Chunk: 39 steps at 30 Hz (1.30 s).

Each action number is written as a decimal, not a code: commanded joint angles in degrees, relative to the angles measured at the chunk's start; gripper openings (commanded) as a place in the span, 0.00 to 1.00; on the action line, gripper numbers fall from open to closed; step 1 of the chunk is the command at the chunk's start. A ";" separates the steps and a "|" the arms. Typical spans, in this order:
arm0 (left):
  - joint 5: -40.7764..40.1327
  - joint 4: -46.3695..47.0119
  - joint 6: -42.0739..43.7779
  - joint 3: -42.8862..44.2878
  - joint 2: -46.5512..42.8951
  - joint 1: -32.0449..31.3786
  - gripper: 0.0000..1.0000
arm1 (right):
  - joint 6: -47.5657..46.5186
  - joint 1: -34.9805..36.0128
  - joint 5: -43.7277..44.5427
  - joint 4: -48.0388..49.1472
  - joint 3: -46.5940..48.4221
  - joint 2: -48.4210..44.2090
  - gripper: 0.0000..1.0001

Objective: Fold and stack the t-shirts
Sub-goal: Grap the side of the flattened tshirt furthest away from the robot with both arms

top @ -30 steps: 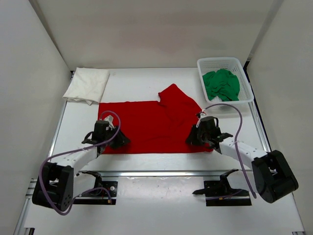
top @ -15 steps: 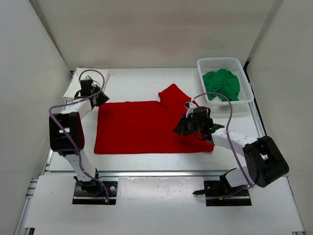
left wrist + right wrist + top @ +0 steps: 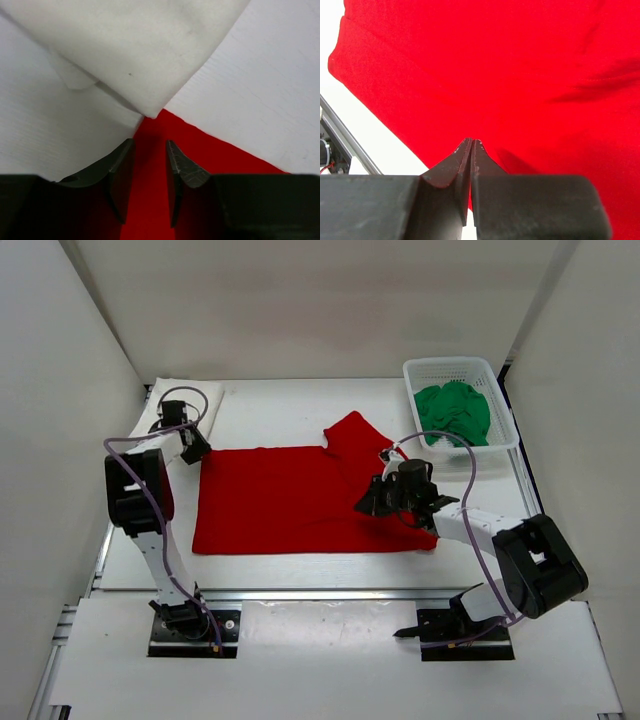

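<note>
A bright red t-shirt (image 3: 290, 500) lies spread flat mid-table, one sleeve pointing to the back. My left gripper (image 3: 192, 448) is at its far left corner. In the left wrist view this gripper (image 3: 150, 142) is open, its jaws either side of the red t-shirt's (image 3: 210, 155) corner tip. The folded white t-shirt (image 3: 200, 400) (image 3: 125, 45) lies just beyond. My right gripper (image 3: 368, 502) (image 3: 471, 141) is shut, low over the red t-shirt's (image 3: 495, 65) right part, with no cloth seen between the jaws. A crumpled green t-shirt (image 3: 452, 412) sits in the basket.
A white mesh basket (image 3: 445, 364) stands at the back right corner. White walls close in the table on the left, right and back. A metal rail (image 3: 320, 592) runs along the near edge, with both arm bases in front of it.
My left arm swung from the red shirt's near left corner to its far left corner. The right gripper slid leftwards over the shirt and went shut.
</note>
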 commanded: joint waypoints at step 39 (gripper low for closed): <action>0.19 -0.45 -0.79 2.83 -2.51 -2.96 0.00 | -16.19 -8.82 23.38 -53.25 115.49 72.57 0.49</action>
